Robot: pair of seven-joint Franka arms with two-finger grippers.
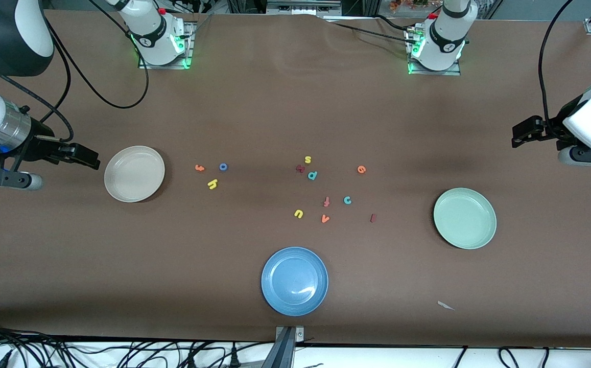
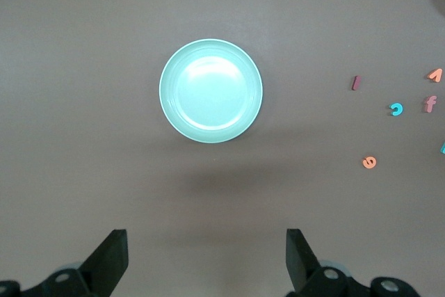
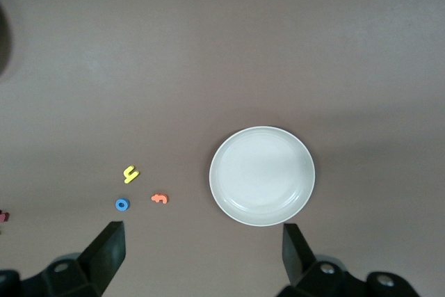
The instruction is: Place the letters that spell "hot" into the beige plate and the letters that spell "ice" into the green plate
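Nearest the front camera, a blue plate (image 1: 294, 281) sits on the brown worktop (image 1: 275, 102), with a small pale scrap (image 1: 446, 305) lying toward the left arm's end. Farther from the camera, the letters are scattered loose on the worktop. The yellow h (image 1: 212, 184), blue o (image 1: 223, 166) and orange t (image 1: 199, 167) cluster just beside the beige plate (image 1: 134, 174), which holds nothing, toward the right arm's end. The dark red i (image 1: 372, 218), teal c (image 1: 347, 200) and orange e (image 1: 361, 169) lie apart from one another between the middle of the worktop and the green plate (image 1: 465, 218), which also holds nothing, toward the left arm's end. Among them lie a yellow u (image 1: 298, 213), an orange v (image 1: 325, 219), a salmon-red f (image 1: 327, 202), a teal p (image 1: 312, 175), a yellow s (image 1: 307, 159) and a dark red letter (image 1: 300, 168) whose shape cannot be read. The right pincer (image 1: 83, 156) hangs released, fingers spread and holding nothing, over bare worktop beside the beige plate. The left pincer (image 1: 522, 132) hangs likewise released and empty-handed, over bare worktop at the left arm's end, with the green plate in its wrist view.
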